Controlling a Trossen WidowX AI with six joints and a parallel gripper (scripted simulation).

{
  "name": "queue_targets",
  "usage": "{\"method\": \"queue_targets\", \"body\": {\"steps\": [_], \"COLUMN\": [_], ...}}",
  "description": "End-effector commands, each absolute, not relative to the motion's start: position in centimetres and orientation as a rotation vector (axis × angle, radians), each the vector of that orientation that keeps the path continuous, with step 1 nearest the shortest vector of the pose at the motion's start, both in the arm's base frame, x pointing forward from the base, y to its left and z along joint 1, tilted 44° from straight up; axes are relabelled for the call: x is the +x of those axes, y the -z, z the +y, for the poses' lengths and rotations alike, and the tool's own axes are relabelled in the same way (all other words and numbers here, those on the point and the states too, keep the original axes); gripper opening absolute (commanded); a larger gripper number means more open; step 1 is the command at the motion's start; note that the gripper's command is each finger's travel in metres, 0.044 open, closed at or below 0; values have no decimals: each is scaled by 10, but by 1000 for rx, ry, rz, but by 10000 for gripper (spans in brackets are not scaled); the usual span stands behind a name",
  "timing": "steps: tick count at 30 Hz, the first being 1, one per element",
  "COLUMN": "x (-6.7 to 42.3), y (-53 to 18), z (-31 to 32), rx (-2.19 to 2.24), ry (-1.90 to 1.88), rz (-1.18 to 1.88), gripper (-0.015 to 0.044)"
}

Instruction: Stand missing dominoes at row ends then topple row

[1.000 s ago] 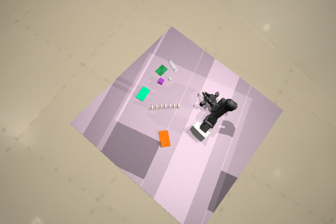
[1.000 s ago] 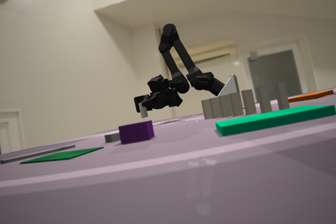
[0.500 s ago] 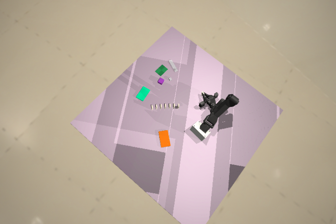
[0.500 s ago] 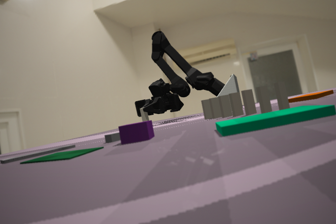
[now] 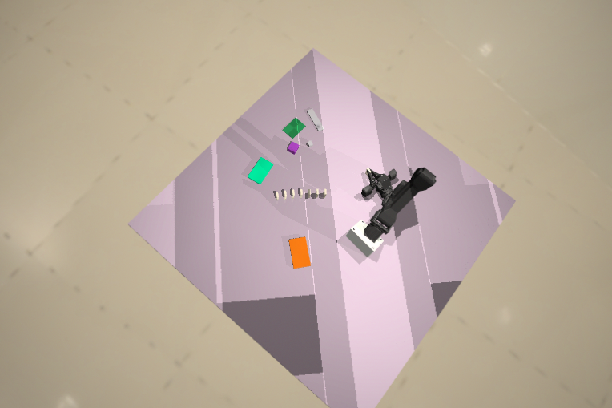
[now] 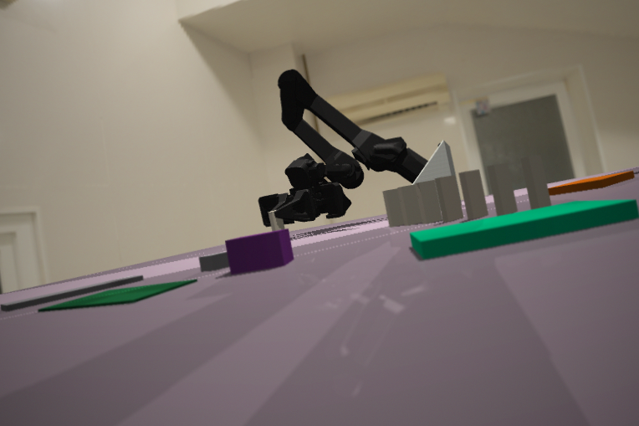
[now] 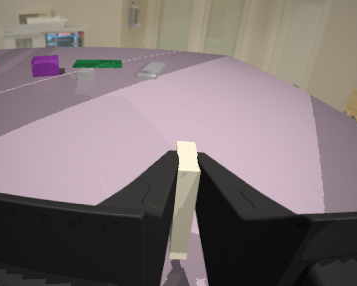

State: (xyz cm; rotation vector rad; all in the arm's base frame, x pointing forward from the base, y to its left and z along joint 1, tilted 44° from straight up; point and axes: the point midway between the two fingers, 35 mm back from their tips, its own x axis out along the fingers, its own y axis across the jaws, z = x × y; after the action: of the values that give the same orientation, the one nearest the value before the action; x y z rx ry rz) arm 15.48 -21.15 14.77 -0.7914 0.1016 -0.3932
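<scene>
One cream domino (image 7: 185,200) stands clamped upright between the gripper (image 7: 185,186) fingers.

The top view looks down from high above the mat (image 5: 247,269), the exterior view skims it low beside the purple cube (image 6: 259,251), and the wrist view faces that cube (image 7: 45,65) from afar.

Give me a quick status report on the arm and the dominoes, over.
Gripper jaws shut on one cream domino, held upright. Row of standing dominoes untouched, off to the side of the gripper. Nothing between them on the table.
</scene>
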Motion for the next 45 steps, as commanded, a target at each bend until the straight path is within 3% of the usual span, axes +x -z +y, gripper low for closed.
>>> {"method": "queue_targets", "body": {"steps": [1,2,18,37,45], "x": [155,155,155,166,201], "y": [-146,-146,-147,-184,-190], "z": [-212,-212,-211,-177,-208], "rx": [-795,-795,-795,-750,-688], "ry": [389,389,389,373,396], "rz": [103,103,103,92,259], "gripper": [21,21,440,440,440]}}
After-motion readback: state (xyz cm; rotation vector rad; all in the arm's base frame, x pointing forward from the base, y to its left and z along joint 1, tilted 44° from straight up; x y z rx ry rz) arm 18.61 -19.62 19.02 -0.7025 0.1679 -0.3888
